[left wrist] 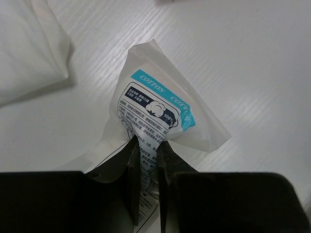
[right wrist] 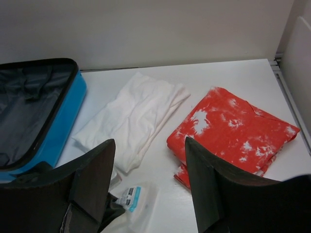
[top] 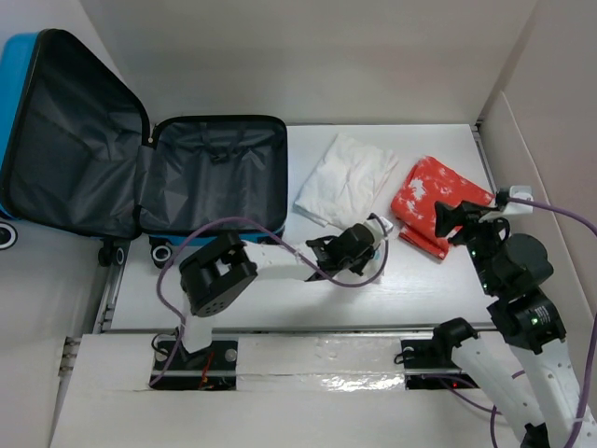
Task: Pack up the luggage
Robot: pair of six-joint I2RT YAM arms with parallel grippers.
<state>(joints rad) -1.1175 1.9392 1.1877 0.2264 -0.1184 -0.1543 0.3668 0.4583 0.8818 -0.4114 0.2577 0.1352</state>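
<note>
White table point(top: 410, 289), walled in white, seen from above and from both wrists. Your luggage point(top: 215, 187) lies open at the far left, black lining up, with its lid spread out to the left beyond the table edge. Beside it, at centre, lies a folded white cloth point(top: 345, 177). A folded red cloth point(top: 434, 201) with white blotches lies near that, to the right. Your left gripper point(left wrist: 147, 143) is closed on a white packet point(left wrist: 155, 107) labelled COTTON, just on the near side of the white cloth. Your right gripper point(right wrist: 149, 145) has its fingers wide apart with nothing between them, high above the table.
</note>
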